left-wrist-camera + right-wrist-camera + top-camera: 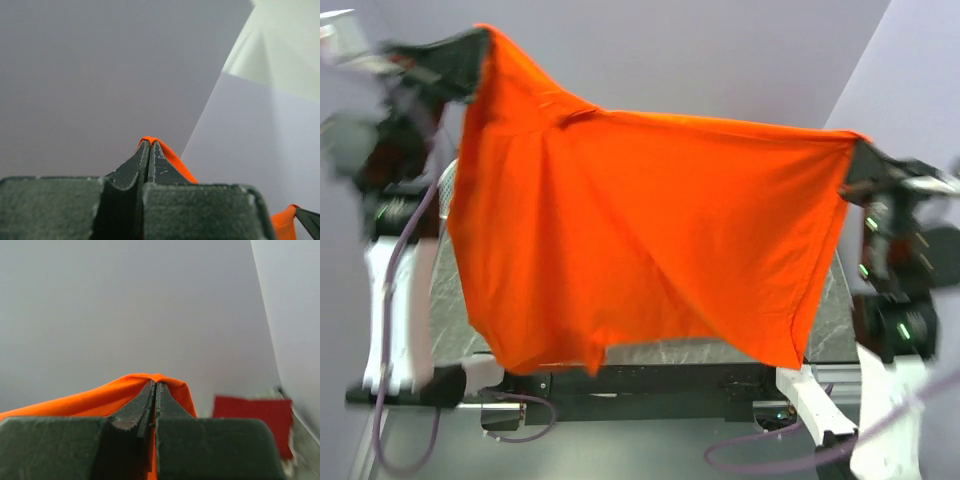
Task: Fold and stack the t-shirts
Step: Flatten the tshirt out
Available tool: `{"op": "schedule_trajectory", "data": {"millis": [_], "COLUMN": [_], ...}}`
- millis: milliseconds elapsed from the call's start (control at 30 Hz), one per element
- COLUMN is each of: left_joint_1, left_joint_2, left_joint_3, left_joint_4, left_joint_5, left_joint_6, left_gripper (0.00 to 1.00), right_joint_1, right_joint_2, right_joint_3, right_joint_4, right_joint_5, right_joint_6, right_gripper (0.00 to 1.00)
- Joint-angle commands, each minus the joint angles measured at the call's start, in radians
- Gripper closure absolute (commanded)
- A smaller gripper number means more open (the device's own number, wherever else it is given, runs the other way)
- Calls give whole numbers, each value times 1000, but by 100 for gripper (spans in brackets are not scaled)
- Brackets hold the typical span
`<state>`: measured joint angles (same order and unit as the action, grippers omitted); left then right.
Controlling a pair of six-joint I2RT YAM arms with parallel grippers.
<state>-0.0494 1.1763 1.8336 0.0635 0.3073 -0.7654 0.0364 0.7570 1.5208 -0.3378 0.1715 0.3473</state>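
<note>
A: Lilac walls (720, 60) are filling the background. Where is the orange shirt (640, 230) hanging?
B: It is hanging spread out in the air over the table (830, 320), between the two arms.
A: And the fingers?
B: The left gripper (150, 144) is pinching one top corner, jaws pressed tight on the cloth. The right gripper (155, 385) is clamping the other corner the same way, lower down.
A: Anything else?
B: A red shirt (252, 420) is lying beyond the right gripper.

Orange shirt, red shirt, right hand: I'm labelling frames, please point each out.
orange shirt (640, 230): top view, middle of the hanging cloth.
dark red shirt (252, 421): right wrist view, centre of its visible face.
right hand (155, 384): right wrist view, between its closed fingertips.
</note>
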Motion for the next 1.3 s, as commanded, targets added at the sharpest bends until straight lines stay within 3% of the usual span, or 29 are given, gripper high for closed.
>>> {"op": "schedule_trajectory", "data": {"millis": [0,100,133,200,233,300,333,433,600,867,1267], "left_joint_1": [-10,-64,-93,-118,-139,-158,-176,-211,-251,-257,-254], "left_joint_2": [233,440,545,643,716,767,793,784,729,615,680], "left_joint_3": [-72,-56,-40,2,10,23,24,7,-103,-431,-554], "left_joint_4": [-14,-60,-109,-145,-158,-172,-179,-198,-277,-309,-321], "left_joint_5": [93,128,134,121,116,93,82,55,15,-72,-97], "left_joint_6": [-58,-8,6,50,55,66,70,77,74,57,41], "left_gripper": [99,99,95,75,48,21,16,12,10,7,7], "right_joint_1": [-30,-107,-122,-153,-165,-188,-196,-194,-194,-194,-196], "right_joint_2": [142,250,316,392,485,582,667,736,728,713,763], "right_joint_3": [-155,-298,-350,-378,-375,-344,-302,-280,-301,-464,-573], "right_joint_4": [32,130,158,215,221,204,191,157,76,-41,-101], "right_joint_5": [49,-49,-93,-119,-145,-216,-224,-257,-294,-265,-253], "right_joint_6": [-5,30,35,36,36,42,42,25,62,111,136], "right_gripper": [100,100,100,100,83,49,32,17,16,25,35]}}
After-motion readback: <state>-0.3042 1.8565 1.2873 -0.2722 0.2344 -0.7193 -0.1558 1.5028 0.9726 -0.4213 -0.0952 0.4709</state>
